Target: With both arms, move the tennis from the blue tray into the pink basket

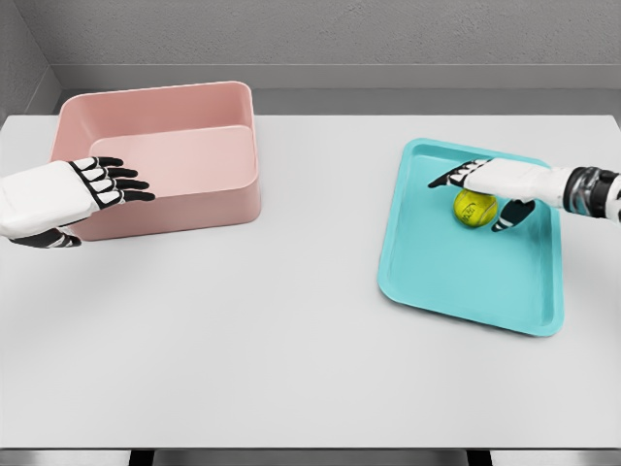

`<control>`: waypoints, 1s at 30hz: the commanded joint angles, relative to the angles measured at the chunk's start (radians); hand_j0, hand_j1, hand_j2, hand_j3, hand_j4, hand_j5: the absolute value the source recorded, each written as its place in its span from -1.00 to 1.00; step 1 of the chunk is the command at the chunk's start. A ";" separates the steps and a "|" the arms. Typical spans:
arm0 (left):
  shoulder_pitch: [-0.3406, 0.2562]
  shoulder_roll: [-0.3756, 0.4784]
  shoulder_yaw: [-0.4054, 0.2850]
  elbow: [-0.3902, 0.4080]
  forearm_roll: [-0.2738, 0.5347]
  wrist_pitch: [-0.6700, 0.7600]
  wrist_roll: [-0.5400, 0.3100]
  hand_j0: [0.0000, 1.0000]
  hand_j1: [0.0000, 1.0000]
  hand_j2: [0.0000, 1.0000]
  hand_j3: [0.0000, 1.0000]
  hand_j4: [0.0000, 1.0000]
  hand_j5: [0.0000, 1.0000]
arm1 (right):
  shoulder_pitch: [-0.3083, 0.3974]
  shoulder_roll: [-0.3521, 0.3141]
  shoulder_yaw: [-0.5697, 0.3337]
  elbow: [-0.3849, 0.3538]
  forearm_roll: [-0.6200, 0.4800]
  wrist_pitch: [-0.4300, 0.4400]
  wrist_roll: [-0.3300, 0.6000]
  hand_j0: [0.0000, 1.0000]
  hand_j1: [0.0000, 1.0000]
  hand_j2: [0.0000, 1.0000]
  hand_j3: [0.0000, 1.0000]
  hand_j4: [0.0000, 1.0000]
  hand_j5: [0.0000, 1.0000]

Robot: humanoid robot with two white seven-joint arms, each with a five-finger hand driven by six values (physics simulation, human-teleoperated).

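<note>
Tennis ball (473,209), round, fuzzy and yellow-green, lies in the upper right part of the blue tray (437,272); being a sphere, it has no long axis. Over it reaches the right hand (495,189), fingers spread, thumb down beside the ball, possibly touching it, though contact is hard to judge. The shallow, smooth tray sits slightly askew on the grey table (291,340). Well apart to the left stands the pink basket (204,199), deep with rounded corners. The left hand (78,194) hovers at its near-left wall, fingers extended and holding nothing.
</note>
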 commanded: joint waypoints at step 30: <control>0.000 0.003 0.000 -0.001 0.006 0.001 0.001 1.00 1.00 1.00 1.00 1.00 1.00 | 0.008 -0.007 -0.001 -0.006 0.016 0.002 0.012 0.10 0.10 0.10 0.10 0.10 0.10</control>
